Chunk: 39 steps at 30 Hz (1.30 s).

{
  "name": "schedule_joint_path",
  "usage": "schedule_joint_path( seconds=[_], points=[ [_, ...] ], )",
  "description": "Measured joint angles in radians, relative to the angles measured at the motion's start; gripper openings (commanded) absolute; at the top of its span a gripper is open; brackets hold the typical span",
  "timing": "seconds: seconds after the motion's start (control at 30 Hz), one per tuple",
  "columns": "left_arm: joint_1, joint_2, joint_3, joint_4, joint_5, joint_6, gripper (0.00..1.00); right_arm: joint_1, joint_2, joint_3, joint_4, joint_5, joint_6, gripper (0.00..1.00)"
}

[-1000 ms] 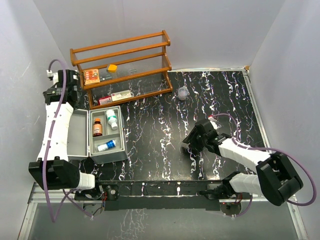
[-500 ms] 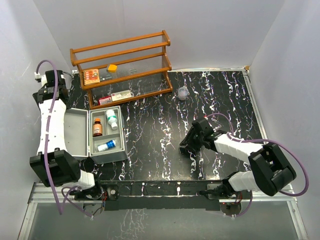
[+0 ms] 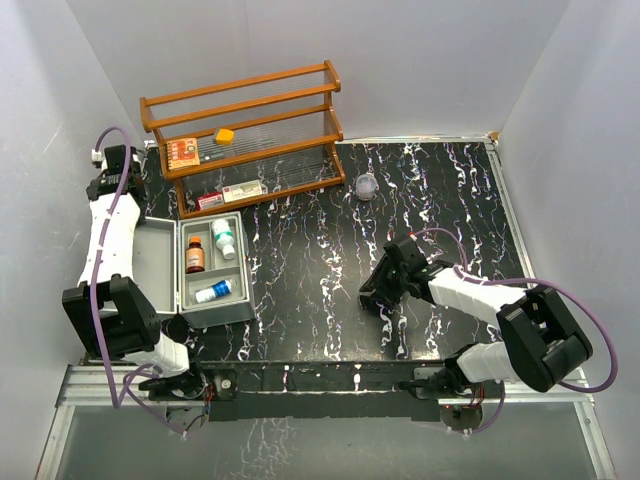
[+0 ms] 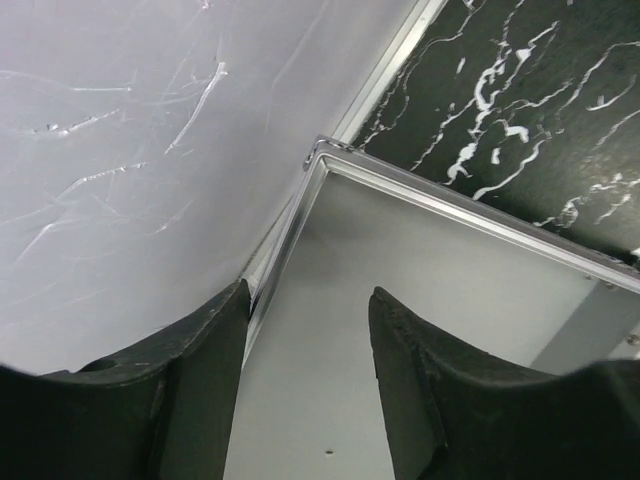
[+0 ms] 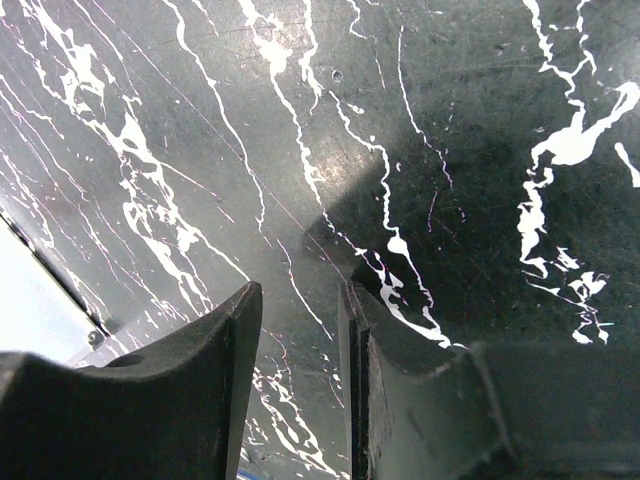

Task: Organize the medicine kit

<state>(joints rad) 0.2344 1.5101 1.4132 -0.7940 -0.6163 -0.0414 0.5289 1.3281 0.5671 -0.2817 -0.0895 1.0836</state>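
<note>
Your medicine kit (image 3: pixel 226 312) lay open at the left side of the table (image 3: pixel 320 250), in front of the wooden rack (image 3: pixel 250 100), with three bottles (image 3: pixel 195 255) inside, their labels too small to read. Your left gripper (image 4: pixel 308 300) hung spread and empty above the lid (image 4: pixel 430 280) at its corner by the wall; your right gripper (image 5: pixel 300 300) stood slightly parted and empty, low over the bare table

Looking down on a black marbled tabletop (image 5: pixel 470 110) streaked with white veins. Along the lower edge, the right gripper (image 5: pixel 298 310), its two black fingers (image 5: pixel 200 370) parted by a narrow gap, nothing between them but bare tabletop. Just beyond the right-hand finger, a dark shadow on the surface. At the far left, a pale grey metal edge strip (image 5: pixel 30 300) with a small screw (image 5: pixel 93 337)
</note>
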Motion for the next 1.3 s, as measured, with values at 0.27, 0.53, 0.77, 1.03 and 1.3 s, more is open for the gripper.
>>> schedule_joint_path(
  seconds=[0.27,0.53,0.77,1.03,1.3],
  points=[
    [0.000,0.017,-0.018,0.035,-0.059,0.012,0.38,0.000,-0.005,0.000,-0.002,0.000,0.018,0.34],
    [0.006,0.041,-0.014,0.030,-0.117,-0.004,0.20,0.000,-0.005,0.000,-0.003,0.000,0.019,0.33],
    [0.006,0.041,0.028,-0.021,-0.103,-0.023,0.08,0.000,-0.005,0.000,-0.002,0.000,0.019,0.33],
    [0.006,0.040,0.079,-0.103,-0.057,-0.061,0.00,0.000,-0.005,0.000,0.018,-0.013,-0.009,0.33],
    [-0.048,0.041,0.186,-0.229,-0.054,-0.132,0.00,0.040,-0.005,0.041,0.076,-0.040,-0.143,0.34]
  ],
)
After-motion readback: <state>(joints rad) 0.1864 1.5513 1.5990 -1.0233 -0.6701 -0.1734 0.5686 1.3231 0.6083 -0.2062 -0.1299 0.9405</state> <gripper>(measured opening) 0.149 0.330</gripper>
